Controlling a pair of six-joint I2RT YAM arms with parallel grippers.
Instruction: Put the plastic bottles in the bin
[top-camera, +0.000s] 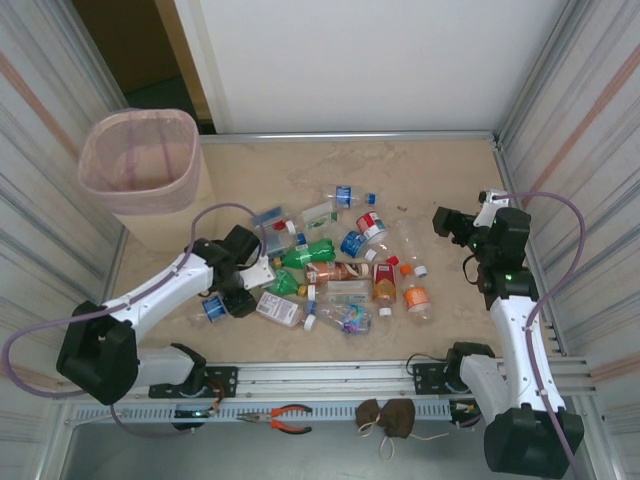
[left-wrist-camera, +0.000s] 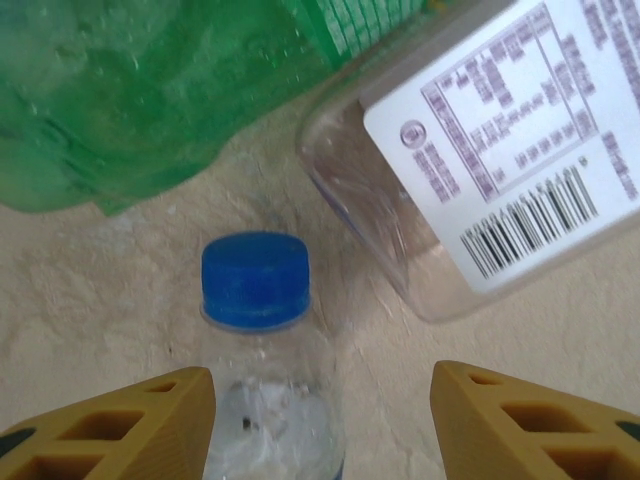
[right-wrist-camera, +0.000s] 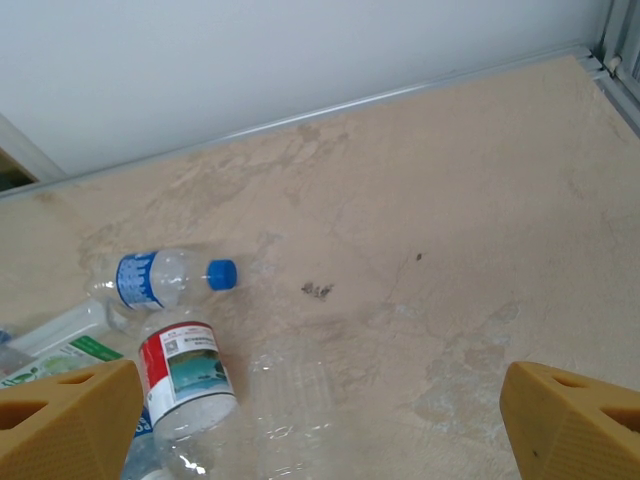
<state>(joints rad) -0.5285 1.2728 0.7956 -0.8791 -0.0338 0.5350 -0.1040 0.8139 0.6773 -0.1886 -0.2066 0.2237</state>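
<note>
Several plastic bottles (top-camera: 335, 272) lie in a heap mid-table. The pale pink bin (top-camera: 96, 152) stands at the far left corner. My left gripper (top-camera: 226, 298) is down at the heap's left edge. In the left wrist view its jaws (left-wrist-camera: 320, 425) are open around a clear bottle with a blue cap (left-wrist-camera: 262, 390). The left finger (left-wrist-camera: 120, 425) touches that bottle and the right finger stands apart from it. A green bottle (left-wrist-camera: 130, 90) and a clear white-labelled bottle (left-wrist-camera: 500, 150) lie just beyond. My right gripper (top-camera: 455, 222) hangs open at the right with nothing between its fingers (right-wrist-camera: 70, 420).
Left of the right gripper (right-wrist-camera: 320, 420) lie a blue-labelled bottle (right-wrist-camera: 160, 278), a red-and-white-labelled bottle (right-wrist-camera: 185, 375) and a crushed clear bottle (right-wrist-camera: 300, 410). Corrugated walls close in both sides. Orange pliers (top-camera: 288, 418) and a brown bundle (top-camera: 388, 418) rest on the front rail.
</note>
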